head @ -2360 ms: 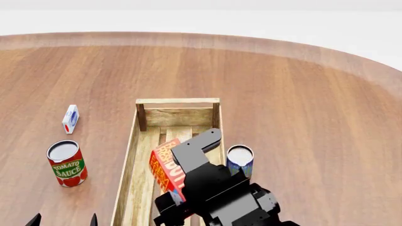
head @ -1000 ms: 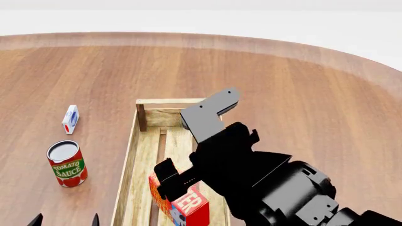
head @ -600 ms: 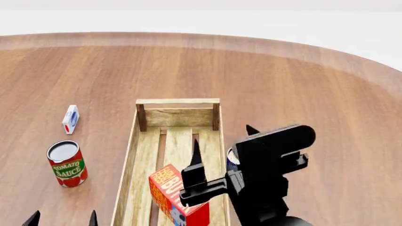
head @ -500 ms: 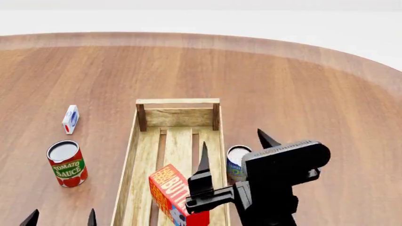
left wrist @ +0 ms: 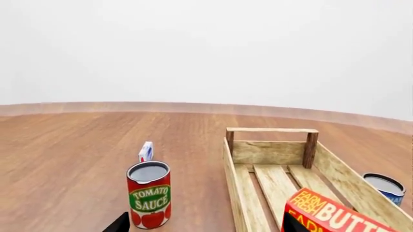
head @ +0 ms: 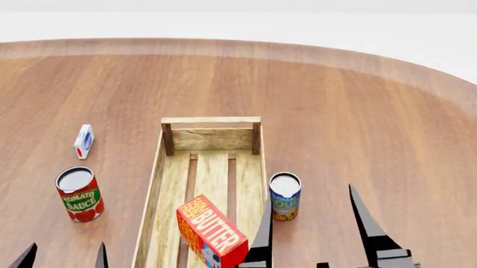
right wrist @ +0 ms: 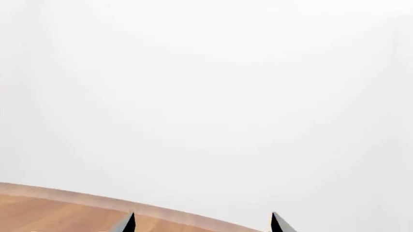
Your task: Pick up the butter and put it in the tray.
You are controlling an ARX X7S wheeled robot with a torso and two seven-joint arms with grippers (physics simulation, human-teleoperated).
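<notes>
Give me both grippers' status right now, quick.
Left gripper: open, holding nothing.
Right gripper: open, holding nothing; the red-orange rectangular butter box sits in the pale wooden slatted tray.

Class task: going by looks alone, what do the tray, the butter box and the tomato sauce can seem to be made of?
Tray: pale unfinished wood, visible grain and slats. Butter: probably printed cardboard, flat faces, sharp edges. Tomato sauce can: likely metal, grey top, paper-like label.

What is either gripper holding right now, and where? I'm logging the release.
Nothing. The right gripper is open and empty; the red-orange rectangular butter box sits free in the pale wooden tray.
</notes>
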